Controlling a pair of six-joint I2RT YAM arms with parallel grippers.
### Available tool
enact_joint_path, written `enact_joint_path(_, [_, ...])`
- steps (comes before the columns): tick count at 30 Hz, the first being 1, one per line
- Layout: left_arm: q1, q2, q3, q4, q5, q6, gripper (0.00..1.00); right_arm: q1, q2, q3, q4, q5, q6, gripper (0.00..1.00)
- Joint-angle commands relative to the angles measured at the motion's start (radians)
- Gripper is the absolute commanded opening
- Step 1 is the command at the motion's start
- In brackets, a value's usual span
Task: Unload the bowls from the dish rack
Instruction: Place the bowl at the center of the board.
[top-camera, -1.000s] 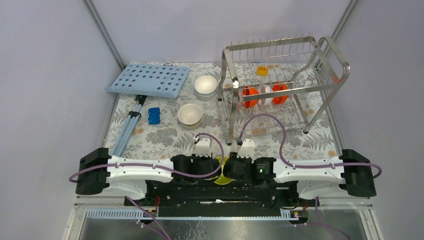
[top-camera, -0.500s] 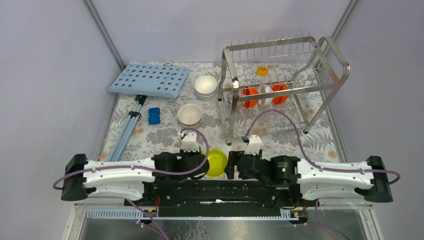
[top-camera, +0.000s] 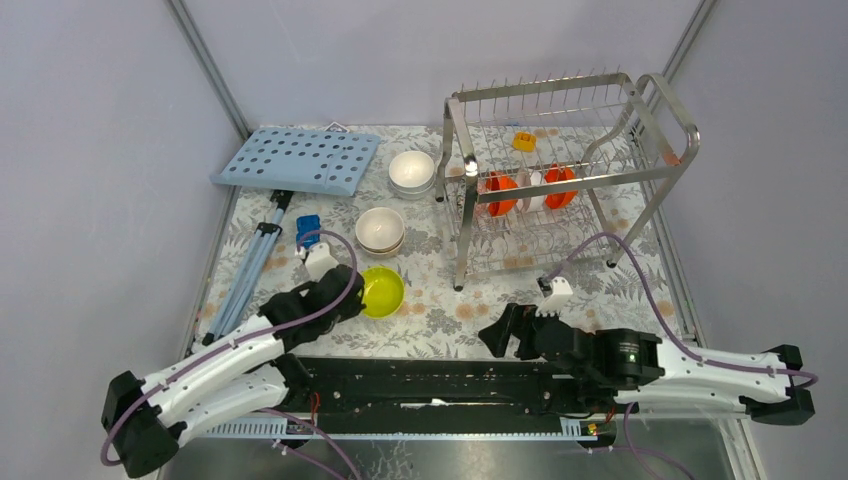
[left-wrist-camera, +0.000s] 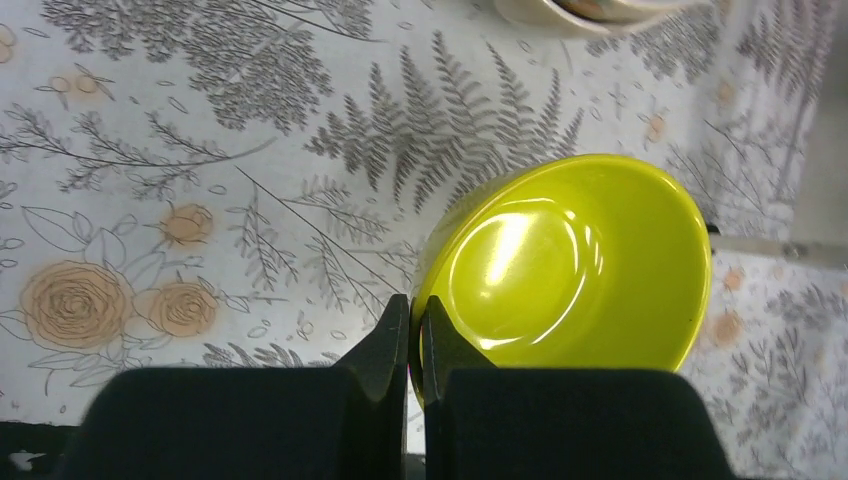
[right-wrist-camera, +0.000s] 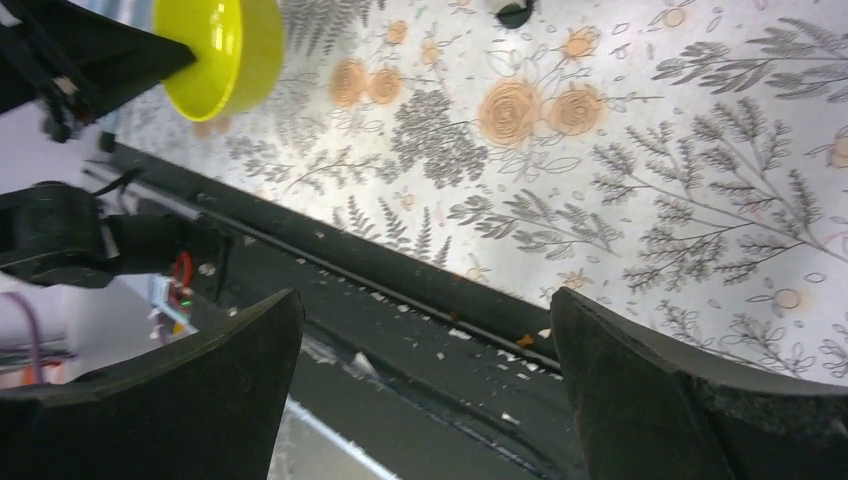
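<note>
My left gripper (top-camera: 352, 293) is shut on the rim of a lime-green bowl (top-camera: 383, 291), holding it over the floral cloth just in front of the cream-beige bowl (top-camera: 380, 230). In the left wrist view the fingers pinch the lime-green bowl's (left-wrist-camera: 570, 265) left rim, my gripper (left-wrist-camera: 414, 320) closed on it. A white bowl (top-camera: 412, 172) sits further back. The steel dish rack (top-camera: 560, 170) at the back right holds two orange-red bowls (top-camera: 500, 193) and white ones between them. My right gripper (top-camera: 497, 337) is open and empty near the front edge; it also shows in the right wrist view (right-wrist-camera: 425, 340).
A light-blue perforated board (top-camera: 298, 160) lies at the back left, a folded blue-grey tripod (top-camera: 257, 255) and a small blue block (top-camera: 308, 232) beside it. A yellow-orange clip (top-camera: 524, 141) sits on the rack's upper tier. The black base rail (right-wrist-camera: 420, 290) runs along the near edge.
My left arm has carried the lime-green bowl from the near edge forward and left, toward the cream-beige bowl. My right arm has swung right and its gripper has drawn away from the bowl.
</note>
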Motion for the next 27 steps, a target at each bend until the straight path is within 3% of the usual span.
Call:
enact_joint_path(1, [0.135,0.051,0.005,0.132,0.106,0.090,0.00,0.007,0.095,-0.001,0.035,0.112,-0.022,1.00])
enact_joint_path(7, [0.311,0.149,0.025,0.156,0.138,0.096,0.00,0.007,0.206,0.008,0.040,0.140,-0.022,1.00])
enact_joint_path(12, [0.425,0.171,0.007,0.146,0.142,0.055,0.00,0.007,0.181,0.006,-0.025,0.192,0.040,1.00])
enact_joint_path(19, [0.461,0.171,-0.008,0.114,0.058,-0.004,0.00,0.007,0.095,0.005,-0.114,0.244,0.047,0.99])
enact_joint_path(24, [0.469,0.190,-0.044,0.122,0.056,-0.070,0.00,0.007,0.085,0.058,-0.292,0.372,0.179,0.98])
enact_joint_path(27, [0.470,0.212,-0.062,0.133,0.065,-0.088,0.00,0.007,0.079,0.096,-0.300,0.410,0.141,0.97])
